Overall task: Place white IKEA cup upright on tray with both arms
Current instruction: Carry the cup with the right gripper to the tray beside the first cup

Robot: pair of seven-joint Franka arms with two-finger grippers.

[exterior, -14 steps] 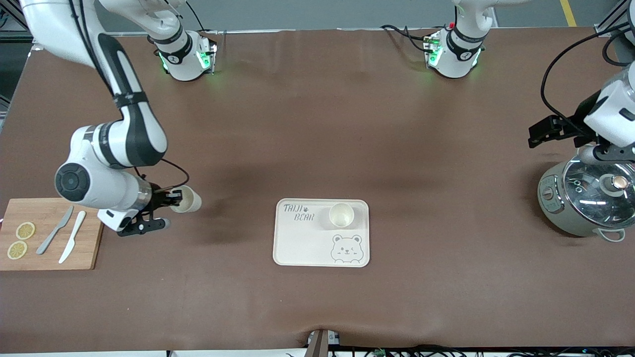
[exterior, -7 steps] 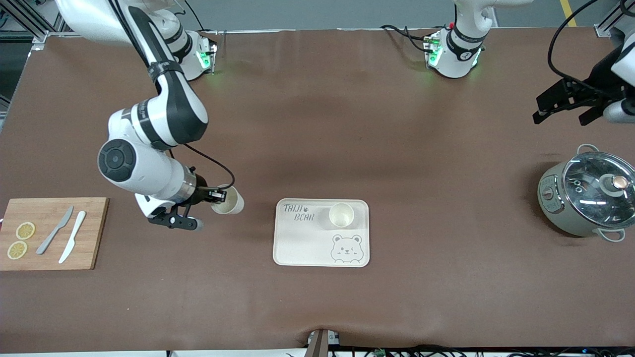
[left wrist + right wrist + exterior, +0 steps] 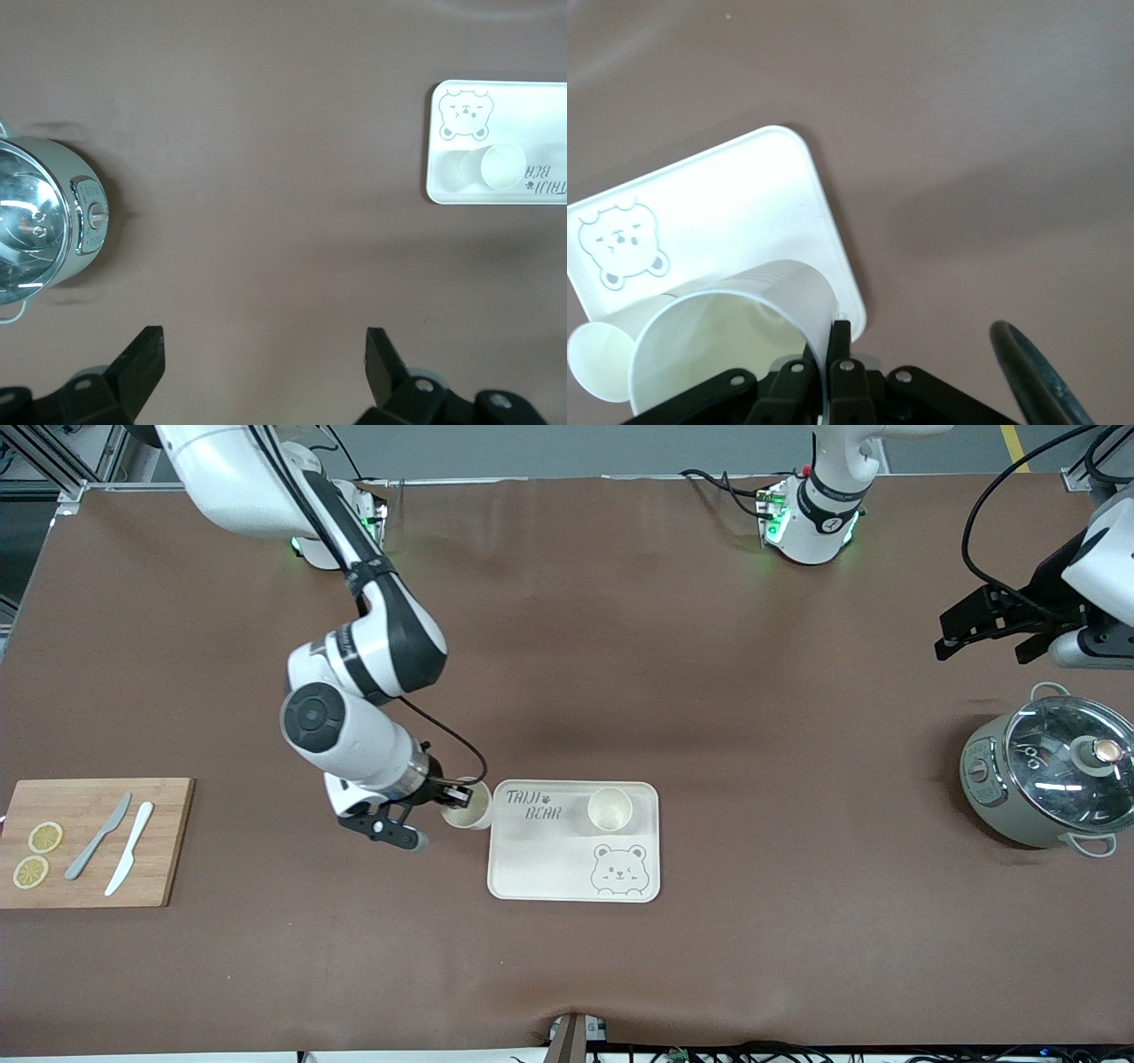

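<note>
Right claw (image 3: 454, 797) pinches the cup (image 3: 467, 809) rim at mid-frame — light, thin-walled, crushable; left claw (image 3: 983, 627) spread, waiting — upper right.

- Tray (image 3: 540, 868): grey hand-style caps "TAIJI BEAR" on 2 lines, "TAIJI" over "BEAR", in the corner toward the right arm's end, away from the front cam. Small paw mark just after "TAIJI".
- Same words show on the tray (image 3: 540, 88) in the left wrist view, upside down, beside the cup (image 3: 500, 166) standing on it.
- Right wrist view: lettering not in shot.
- Pot (image 3: 1045, 779), board (image 3: 133, 868), arm bases: no legible txt.
</note>
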